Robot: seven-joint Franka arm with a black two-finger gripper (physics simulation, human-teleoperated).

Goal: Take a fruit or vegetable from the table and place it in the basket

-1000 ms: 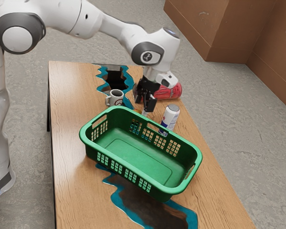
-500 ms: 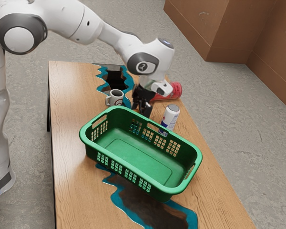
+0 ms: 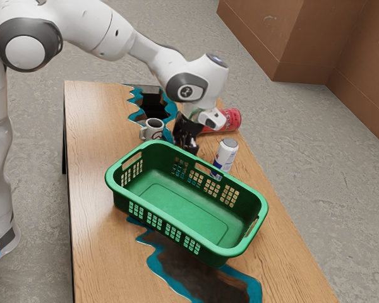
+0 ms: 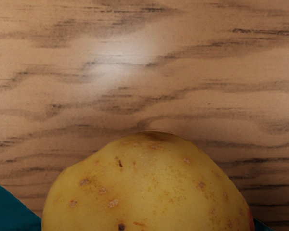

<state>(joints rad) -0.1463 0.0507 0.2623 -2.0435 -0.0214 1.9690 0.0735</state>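
The claw (image 3: 186,144) (spread or pinching, I cannot tell) hangs low over the bench (image 3: 88,202), the yellow potato (image 4: 147,187) right at it, outside the green basket (image 3: 186,196), between mug (image 3: 153,129) and white can (image 3: 226,153).

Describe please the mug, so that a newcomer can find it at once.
On the wooden table, find the big green basket. Just beyond its farthest corner stands a small pale mug with a dark mark. Unlike the white can and the red can, it has a handle.
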